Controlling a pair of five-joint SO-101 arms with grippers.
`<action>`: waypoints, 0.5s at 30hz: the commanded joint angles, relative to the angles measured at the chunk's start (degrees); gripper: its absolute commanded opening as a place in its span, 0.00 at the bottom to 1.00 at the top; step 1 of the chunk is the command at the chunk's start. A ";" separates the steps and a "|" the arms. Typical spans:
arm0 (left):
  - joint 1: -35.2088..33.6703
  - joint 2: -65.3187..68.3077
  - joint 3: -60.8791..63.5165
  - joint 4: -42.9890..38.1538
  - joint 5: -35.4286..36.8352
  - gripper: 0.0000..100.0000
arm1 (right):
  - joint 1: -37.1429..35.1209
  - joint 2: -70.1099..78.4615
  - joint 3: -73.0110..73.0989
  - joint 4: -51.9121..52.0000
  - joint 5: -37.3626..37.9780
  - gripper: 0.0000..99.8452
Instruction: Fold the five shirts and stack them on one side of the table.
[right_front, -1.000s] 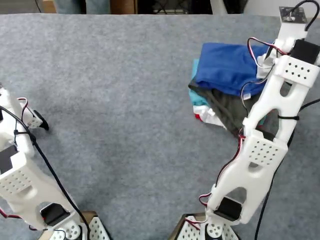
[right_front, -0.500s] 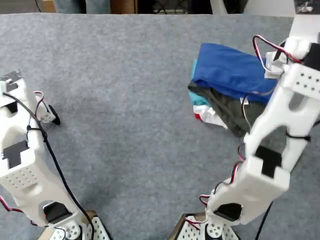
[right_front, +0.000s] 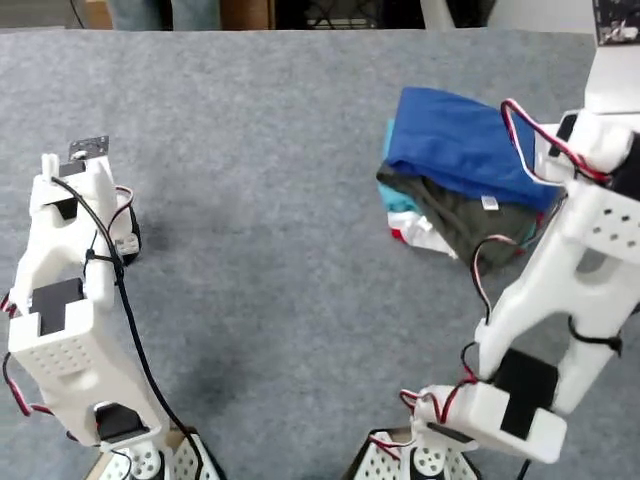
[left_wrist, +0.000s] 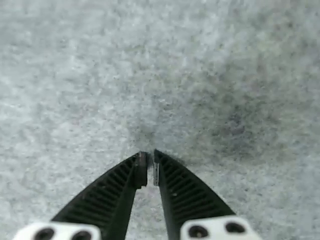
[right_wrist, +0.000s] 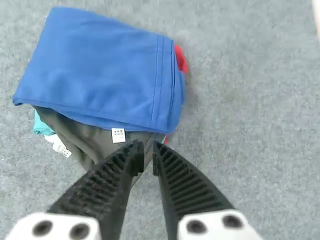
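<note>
Hovering at the edge of the shirt stack (right_wrist: 100, 85), we are holding our right gripper (right_wrist: 148, 150) nearly closed and empty. We are holding our left gripper (left_wrist: 150, 161) likewise over the table (right_front: 280, 200).

Cloth on felt; plastic hardware.
Grey felt-like fabric, matt & fuzzy, is laid over the table (right_front: 280, 200). The blue shirt (right_wrist: 100, 75) is seen as smooth matt knit cloth; the dark shirt (right_front: 465, 215) under it likewise, w/ a small white tag (right_wrist: 118, 135). The arm shells (right_front: 60, 340) are moulded in smooth white plastic; left gripper (left_wrist: 149, 161) & right gripper (right_wrist: 148, 150) are fitted w/ black ribbed plastic.
</note>
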 joint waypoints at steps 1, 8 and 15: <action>2.51 -0.79 1.01 3.08 0.70 0.06 | 0.09 -3.47 0.04 0.09 0.26 0.04; 4.88 -16.53 -7.69 15.12 3.69 0.05 | -4.13 -12.70 2.68 0.18 -0.62 0.01; 7.43 -42.46 1.63 14.86 3.25 0.03 | -9.23 -30.37 27.38 0.09 -1.67 0.01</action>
